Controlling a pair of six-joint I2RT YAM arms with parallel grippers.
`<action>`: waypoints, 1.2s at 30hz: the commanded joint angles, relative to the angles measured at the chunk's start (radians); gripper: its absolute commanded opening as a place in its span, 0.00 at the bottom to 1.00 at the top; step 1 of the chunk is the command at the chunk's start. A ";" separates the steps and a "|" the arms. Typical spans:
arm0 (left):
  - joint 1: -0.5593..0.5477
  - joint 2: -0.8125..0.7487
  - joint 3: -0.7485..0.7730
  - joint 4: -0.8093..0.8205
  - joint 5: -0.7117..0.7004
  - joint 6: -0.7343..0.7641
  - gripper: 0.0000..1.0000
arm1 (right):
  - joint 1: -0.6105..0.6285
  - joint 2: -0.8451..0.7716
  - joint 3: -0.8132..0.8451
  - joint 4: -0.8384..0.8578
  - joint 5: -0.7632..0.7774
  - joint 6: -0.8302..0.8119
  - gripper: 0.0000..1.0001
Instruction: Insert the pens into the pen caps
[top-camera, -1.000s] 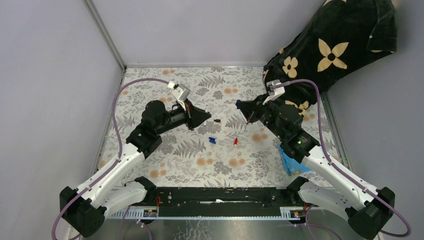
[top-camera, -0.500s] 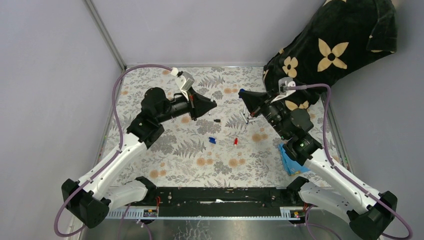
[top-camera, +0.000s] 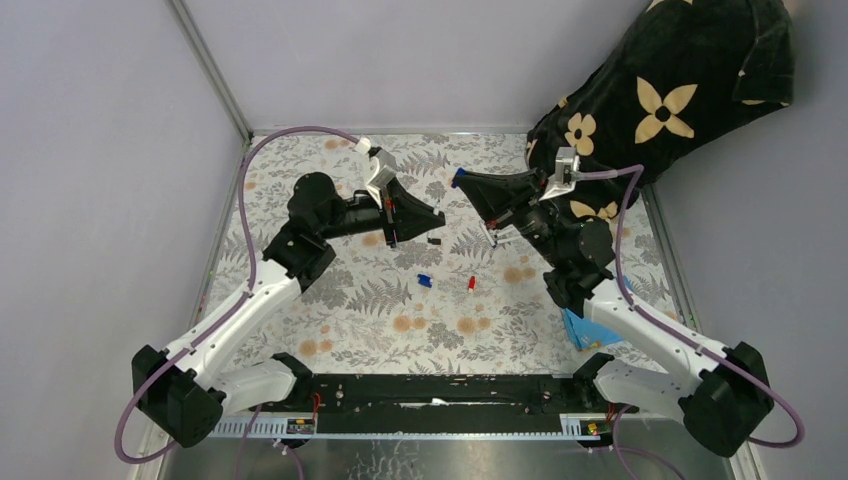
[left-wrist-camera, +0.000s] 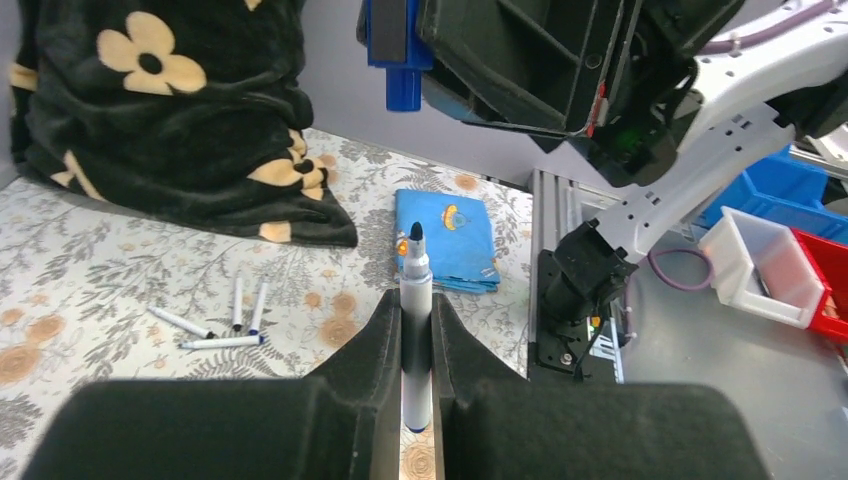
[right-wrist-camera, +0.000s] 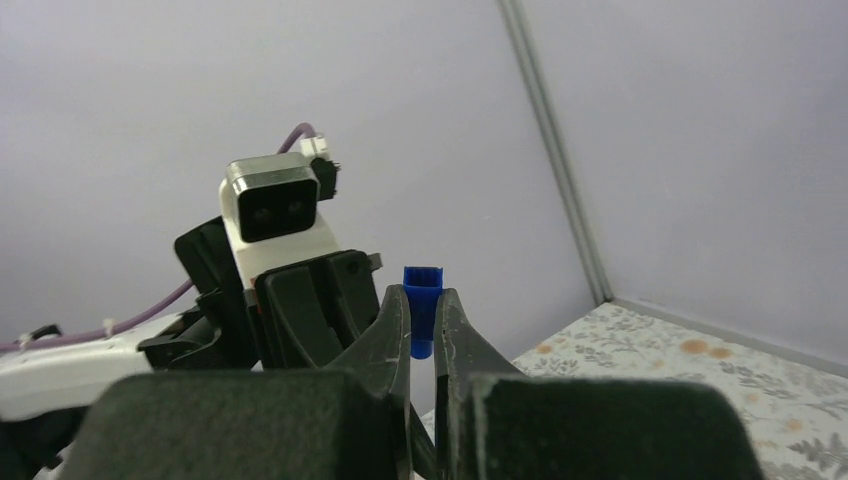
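Mating step, above the desk (top-camera: 340, 320): left pincer (left-wrist-camera: 416, 305) pinches a pen (left-wrist-camera: 416, 262), tip forward; right pincer (right-wrist-camera: 421, 298) pinches a blue cap (right-wrist-camera: 422, 280), opposite it and apart. Next move, I judge: line both up, then push tip into cap.

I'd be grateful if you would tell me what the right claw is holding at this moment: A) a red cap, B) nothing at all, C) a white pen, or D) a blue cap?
D: in the right wrist view, the right claw is shut on a small blue cap, whose top pokes out above it.
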 joint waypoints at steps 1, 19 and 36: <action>-0.006 -0.013 -0.049 0.131 0.082 -0.039 0.00 | -0.002 0.041 0.057 0.222 -0.165 0.056 0.00; -0.007 -0.046 -0.071 0.119 0.082 -0.029 0.00 | -0.002 0.079 0.062 0.200 -0.238 0.076 0.00; -0.008 -0.057 -0.075 0.117 0.084 -0.027 0.00 | -0.002 0.084 0.065 0.125 -0.263 0.062 0.00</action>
